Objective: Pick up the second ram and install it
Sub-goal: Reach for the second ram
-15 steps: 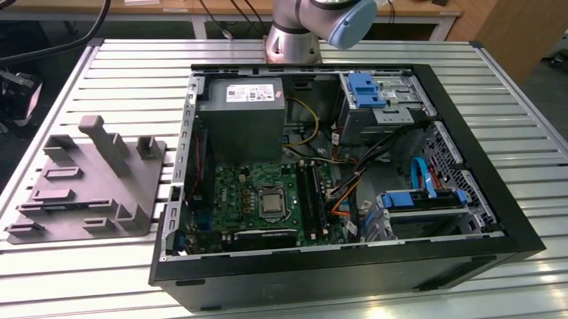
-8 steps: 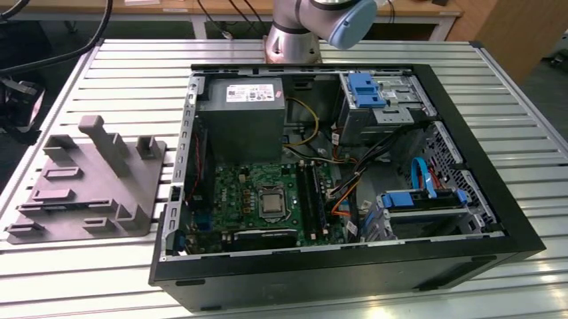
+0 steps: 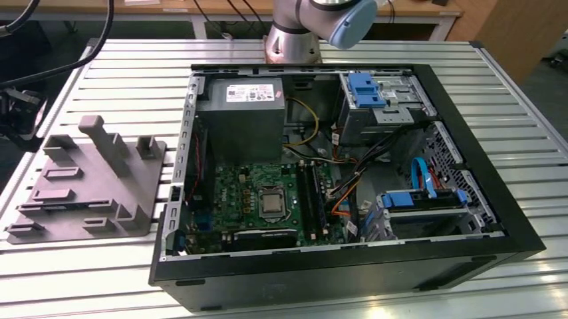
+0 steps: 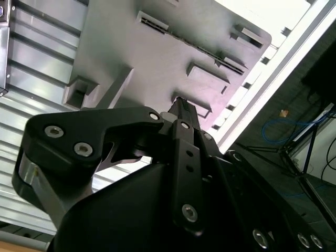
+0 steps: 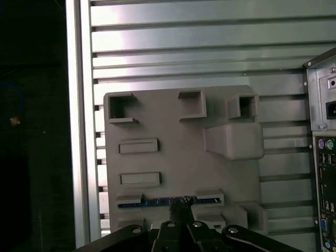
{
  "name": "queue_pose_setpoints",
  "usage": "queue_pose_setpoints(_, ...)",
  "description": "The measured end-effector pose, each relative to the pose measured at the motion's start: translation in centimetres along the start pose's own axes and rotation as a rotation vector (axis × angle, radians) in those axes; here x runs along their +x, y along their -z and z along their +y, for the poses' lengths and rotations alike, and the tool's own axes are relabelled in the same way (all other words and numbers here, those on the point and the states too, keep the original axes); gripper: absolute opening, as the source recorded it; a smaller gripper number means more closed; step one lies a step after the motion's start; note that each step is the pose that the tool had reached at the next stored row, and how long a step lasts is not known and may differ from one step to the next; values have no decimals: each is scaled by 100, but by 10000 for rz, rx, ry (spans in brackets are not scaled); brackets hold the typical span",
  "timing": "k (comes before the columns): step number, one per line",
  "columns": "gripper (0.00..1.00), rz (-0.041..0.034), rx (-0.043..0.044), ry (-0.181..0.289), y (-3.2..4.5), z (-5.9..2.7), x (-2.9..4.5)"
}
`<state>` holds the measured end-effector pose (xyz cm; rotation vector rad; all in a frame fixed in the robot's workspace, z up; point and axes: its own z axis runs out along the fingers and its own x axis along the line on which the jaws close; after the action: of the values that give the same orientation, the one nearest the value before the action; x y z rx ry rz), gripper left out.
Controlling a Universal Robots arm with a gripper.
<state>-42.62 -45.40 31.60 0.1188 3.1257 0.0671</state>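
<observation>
In the first wrist view, the second ram (image 5: 157, 200) shows edge-on as a thin dark strip with a bluish edge. It stands between two holders near one end of the grey fixture (image 5: 178, 157). My gripper (image 5: 181, 210) hangs well above the fixture, and its dark tip lines up over the middle of the ram. The second wrist view has the fingertips (image 4: 179, 105) pressed together with nothing between them, the fixture (image 4: 157, 52) far beneath. In the exterior view the fixture (image 3: 89, 179) lies on the table at the left of the open computer case (image 3: 497, 219).
The motherboard (image 3: 266, 199) lies in the case with its long memory slots (image 3: 309, 193) beside the processor socket. A power supply (image 3: 241, 119), drive cages and loose cables fill the rest. The slatted metal table (image 3: 133, 66) ends just beyond the fixture at a dark drop (image 5: 31, 131).
</observation>
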Motion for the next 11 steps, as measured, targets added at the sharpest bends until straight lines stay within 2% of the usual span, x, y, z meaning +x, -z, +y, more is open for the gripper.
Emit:
queue_pose_setpoints(5, 10, 0, 0, 0, -51, -41, 0)
queue_pose_setpoints(11, 10, 0, 0, -1, -72, -106, -3)
